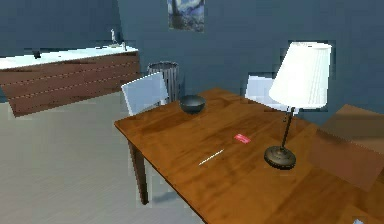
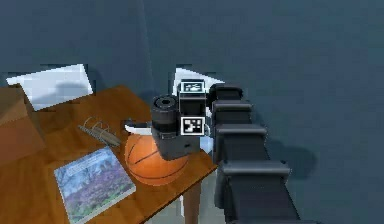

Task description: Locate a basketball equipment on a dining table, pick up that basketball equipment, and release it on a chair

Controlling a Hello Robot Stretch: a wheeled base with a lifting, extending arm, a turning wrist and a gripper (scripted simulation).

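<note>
- A wooden table (image 2: 108, 104) is standing before dark blue walls.
- The fingers (image 2: 140, 127) are hovering at the orange basketball (image 2: 150, 165), lower centre of the arm side view; whether they are gripping anything I cannot tell.
- A glancing touch is risking a roll off the nearby table edge.
- Being round, the basketball is showing no heading or long axis.

A home dining area off a kitchen: a wooden dining table (image 1: 190, 135) bears a white-shaded lamp (image 1: 299, 80) and a dark bowl (image 1: 191, 103). White-backed chairs (image 1: 145, 93) stand at its far side, and a wood-fronted counter (image 1: 70, 80) runs beyond.
</note>
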